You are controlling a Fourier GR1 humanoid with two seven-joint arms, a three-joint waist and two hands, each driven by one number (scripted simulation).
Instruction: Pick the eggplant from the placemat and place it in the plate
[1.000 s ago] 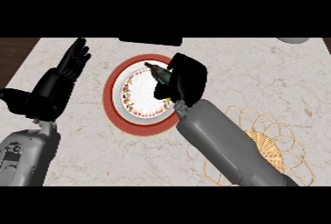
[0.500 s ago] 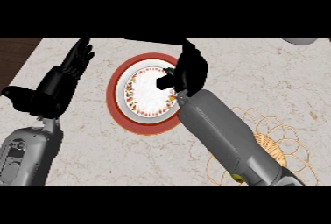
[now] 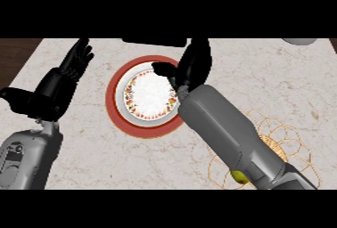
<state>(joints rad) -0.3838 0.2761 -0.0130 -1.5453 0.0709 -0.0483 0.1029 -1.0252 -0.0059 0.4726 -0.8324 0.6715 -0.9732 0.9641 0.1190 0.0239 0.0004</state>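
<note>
The plate (image 3: 120,95), white with a flowered ring and a broad red rim, lies at the counter's middle. My right hand (image 3: 191,67) hangs over the plate's far right edge with its fingers straight and pointing away and its thumb out to the left over the rim. It is open. The eggplant shows nowhere; the hand and the grey forearm hide the plate's right side. The placemat (image 3: 289,142), a golden openwork pattern, lies at the right, partly under the forearm. My left hand (image 3: 63,84) rests open at the left, fingers up.
A black object (image 3: 154,41) sits at the counter's far edge behind the plate. A grey rounded thing (image 3: 304,41) shows at the far right corner. Dark wood (image 3: 14,55) borders the counter's left edge.
My right hand has uncurled from over the plate and moved toward its far right edge, fingers now straight. The left hand has barely shifted.
</note>
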